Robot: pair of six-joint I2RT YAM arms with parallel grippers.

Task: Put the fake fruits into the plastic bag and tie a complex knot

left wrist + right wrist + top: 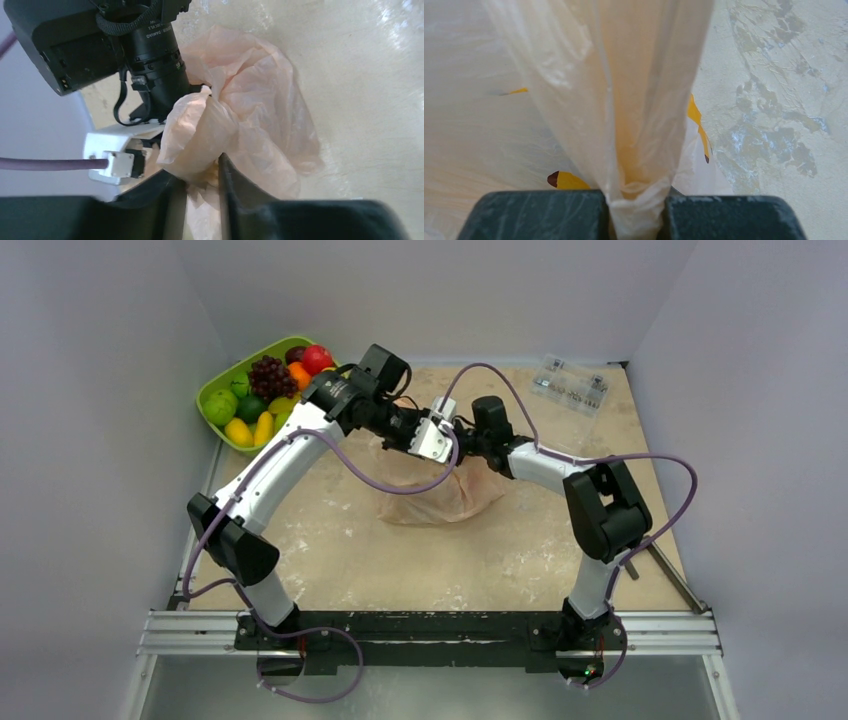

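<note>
Overhead rear overview; wrist views tight on bag

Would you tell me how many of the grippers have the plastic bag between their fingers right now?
2. The left gripper has a bunched fold of the plastic bag between its fingers; the right gripper pinches a flat strip of it. Neither is hidden.

We've got the plastic bag, thin peach film with orange banana prints, slumped and crumpled on the bench below both tools. One bunched fold is pinched in the left tool, and a taut strip in the right tool. The fake fruits are heaped well left of the left tool.
</note>
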